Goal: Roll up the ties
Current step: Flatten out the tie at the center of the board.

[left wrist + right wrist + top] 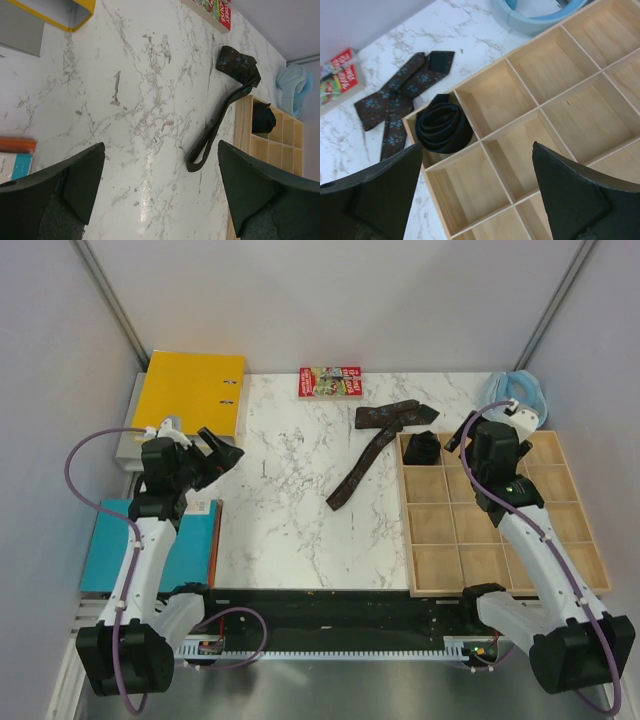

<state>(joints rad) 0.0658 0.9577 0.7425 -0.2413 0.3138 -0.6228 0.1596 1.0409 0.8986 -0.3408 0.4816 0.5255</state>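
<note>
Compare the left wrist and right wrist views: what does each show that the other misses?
Only left wrist: the yellow binder, an orange-edged book, and the flat tie along its full length, down to its narrow end. Only right wrist: the spiral of the rolled tie, seen from above. Both: the two ties, the wooden tray, the red book and the pale blue band.

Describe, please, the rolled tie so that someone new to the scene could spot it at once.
Find the wooden tray on the right side of the marble table. Its far-left corner compartment holds the rolled tie, a dark coil. Unlike the flat tie lying loose on the marble beside the tray, it is wound up.
</note>
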